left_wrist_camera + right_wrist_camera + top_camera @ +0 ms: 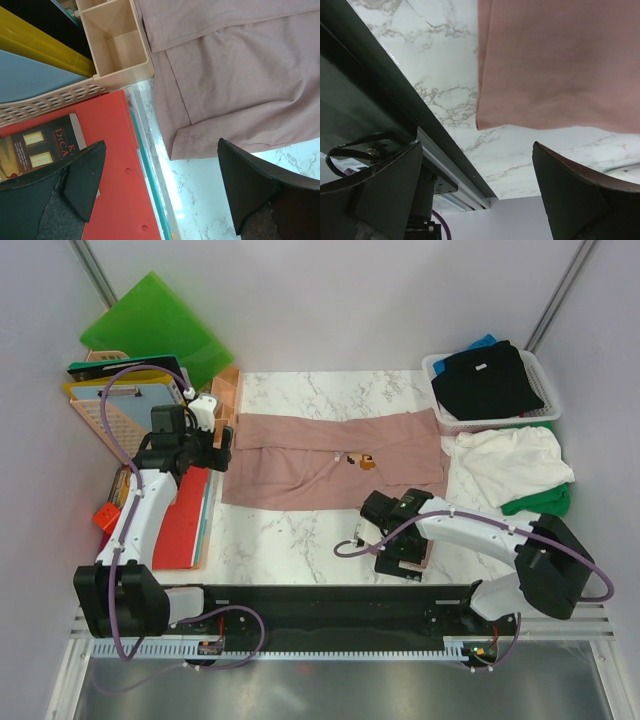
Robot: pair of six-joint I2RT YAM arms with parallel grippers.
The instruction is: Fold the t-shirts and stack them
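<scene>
pink shirt lies crosswise, both grippers gaping

from above, the pink t-shirt [335, 460] is spread on the marble table [300, 550] toward the far half. its long axis runs from 9 o'clock to 3 o'clock. its edges are doubled in on themselves, so i can't tell which end is the collar. a small print [362, 461] sits a little to the 3 o'clock side of its middle, too tiny to read.

the left gripper [222, 452] is at the shirt's 9 o'clock end. in its wrist view the fingers [87, 175] stand wide apart with nothing between them, over the shirt's corner and the edge of a red folder [125, 190].

the right gripper [385, 540] is just off the shirt's near edge, toward 5 o'clock. its jaws are spread too and grip nothing. the wrist view shows only a near corner of the shirt, the rest cut off by the frame.

at 2 o'clock a white basket [545, 418] holds a black t-shirt [490, 380], which covers all but a scrap of a blue t-shirt [481, 343]. beside the basket, at 3 o'clock, a crumpled white t-shirt [510, 465] lies over most of a green t-shirt [540, 502].
</scene>
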